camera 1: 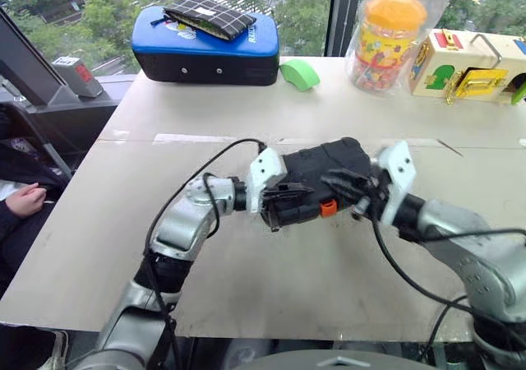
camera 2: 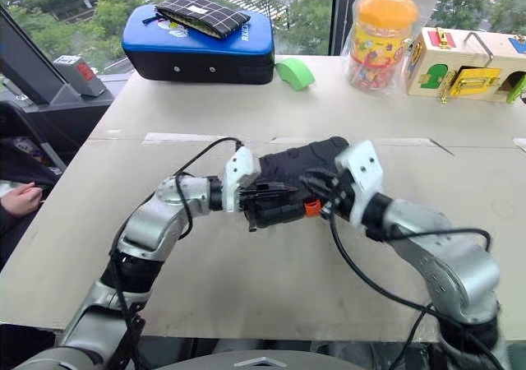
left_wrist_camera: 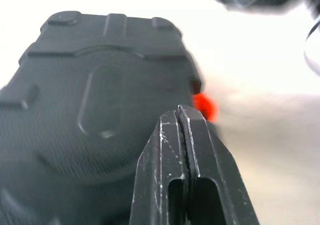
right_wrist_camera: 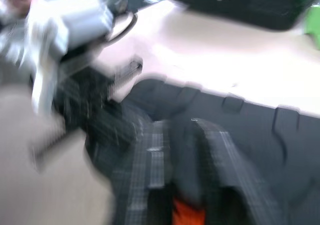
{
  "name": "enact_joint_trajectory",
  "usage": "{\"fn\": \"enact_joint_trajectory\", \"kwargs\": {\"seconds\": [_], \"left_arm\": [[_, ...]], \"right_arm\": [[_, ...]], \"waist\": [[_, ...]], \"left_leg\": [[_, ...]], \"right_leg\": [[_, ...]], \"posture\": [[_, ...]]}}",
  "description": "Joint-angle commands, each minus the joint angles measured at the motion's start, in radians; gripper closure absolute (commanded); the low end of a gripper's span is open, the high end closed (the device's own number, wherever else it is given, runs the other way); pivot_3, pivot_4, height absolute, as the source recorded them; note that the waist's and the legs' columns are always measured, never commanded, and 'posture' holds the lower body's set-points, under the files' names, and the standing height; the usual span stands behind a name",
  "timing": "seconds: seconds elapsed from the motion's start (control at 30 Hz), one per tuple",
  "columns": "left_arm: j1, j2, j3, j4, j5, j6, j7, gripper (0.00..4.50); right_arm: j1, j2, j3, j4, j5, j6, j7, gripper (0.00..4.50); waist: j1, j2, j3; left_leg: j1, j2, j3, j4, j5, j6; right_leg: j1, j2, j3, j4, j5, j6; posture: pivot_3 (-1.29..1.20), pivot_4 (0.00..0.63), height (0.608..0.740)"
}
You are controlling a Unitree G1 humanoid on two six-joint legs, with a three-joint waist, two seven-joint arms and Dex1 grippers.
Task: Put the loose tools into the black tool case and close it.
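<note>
black tool case (camera 1: 325,173) shut on the surface (camera 1: 271,279), a pincer at each end.

the case lies mid-surface with its orange latch (camera 1: 328,208) on the near edge. the left pincer (left_wrist_camera: 184,130) has its fingers pressed together, empty, over the lid near the latch. the right pincer (camera 2: 316,191) is at the case's other end above the latch; its fingers (right_wrist_camera: 220,155) stand a little apart, holding nothing. a blue-topped case (camera 1: 205,45) sits well apart at the far edge.
</note>
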Motion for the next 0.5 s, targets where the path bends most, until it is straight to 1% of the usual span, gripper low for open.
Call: {"fn": "enact_joint_trajectory", "kwargs": {"seconds": [0.03, 0.1, 0.17, 0.2, 0.27, 0.3, 0.37, 0.5], "left_arm": [[0.096, 0.057, 0.151, -0.172, -0.146, 0.123, 0.041, 3.13], [0.172, 0.104, 0.225, -0.255, -0.202, 0.162, 0.045, 2.52], [0.256, 0.159, 0.297, -0.314, -0.237, 0.170, 0.036, 1.73], [0.286, 0.180, 0.322, -0.328, -0.250, 0.170, 0.036, 1.22], [0.367, 0.223, 0.387, -0.355, -0.274, 0.172, 0.029, 0.26], [0.449, 0.247, 0.438, -0.383, -0.271, 0.165, 0.017, 0.12], [0.561, 0.278, 0.504, -0.415, -0.272, 0.147, 0.000, 0.12], [0.704, 0.309, 0.559, -0.433, -0.247, 0.086, -0.021, 0.12]], "right_arm": [[0.141, -0.090, -0.134, -0.039, 0.014, -0.130, 0.118, 1.97], [0.267, -0.171, -0.224, -0.046, 0.012, -0.179, 0.212, 1.38], [0.410, -0.235, -0.327, -0.039, 0.000, -0.245, 0.318, 0.49], [0.463, -0.250, -0.372, -0.033, 0.010, -0.271, 0.352, 0.01], [0.559, -0.256, -0.476, -0.017, 0.029, -0.325, 0.416, 0.00], [0.624, -0.246, -0.549, 0.001, 0.018, -0.374, 0.462, 0.00], [0.712, -0.233, -0.637, 0.026, 0.014, -0.436, 0.524, 0.00], [0.827, -0.199, -0.736, 0.072, -0.002, -0.557, 0.601, 0.00]], "waist": [[-0.001, 0.000, 0.001], [0.001, 0.000, 0.004], [0.005, -0.001, 0.005], [0.007, 0.000, 0.005], [0.011, 0.000, 0.006], [0.012, 0.000, 0.006], [0.011, 0.001, 0.006], [0.022, 0.000, 0.008]], "left_leg": [[-0.004, 0.000, 0.001, 0.001, 0.000, 0.000], [-0.004, 0.000, 0.000, 0.001, 0.000, 0.000], [-0.005, 0.000, 0.000, 0.000, 0.000, 0.000], [-0.005, 0.001, -0.001, 0.000, 0.000, 0.000], [-0.004, 0.001, -0.001, 0.000, 0.000, 0.000], [-0.005, 0.000, 0.000, 0.001, 0.000, 0.000], [-0.003, 0.000, 0.002, 0.000, 0.000, 0.000], [-0.004, 0.001, 0.002, 0.000, 0.000, 0.000]], "right_leg": [[-0.005, 0.000, 0.000, 0.002, 0.000, 0.000], [-0.004, 0.000, 0.001, 0.002, 0.000, 0.000], [-0.004, 0.000, 0.001, 0.000, 0.000, 0.000], [-0.004, 0.000, 0.001, -0.001, 0.000, 0.000], [-0.003, -0.001, 0.001, -0.001, 0.000, 0.000], [-0.003, -0.001, 0.001, -0.001, 0.000, -0.001], [-0.001, -0.002, 0.002, -0.003, 0.000, -0.001], [-0.001, -0.003, 0.002, -0.004, -0.001, -0.004]], "posture": [[0.00, 0.150, 0.740], [0.00, 0.150, 0.740], [0.00, 0.150, 0.740], [0.00, 0.150, 0.740], [0.00, 0.150, 0.740], [0.00, 0.150, 0.740], [0.00, 0.150, 0.740], [0.00, 0.150, 0.740]]}}
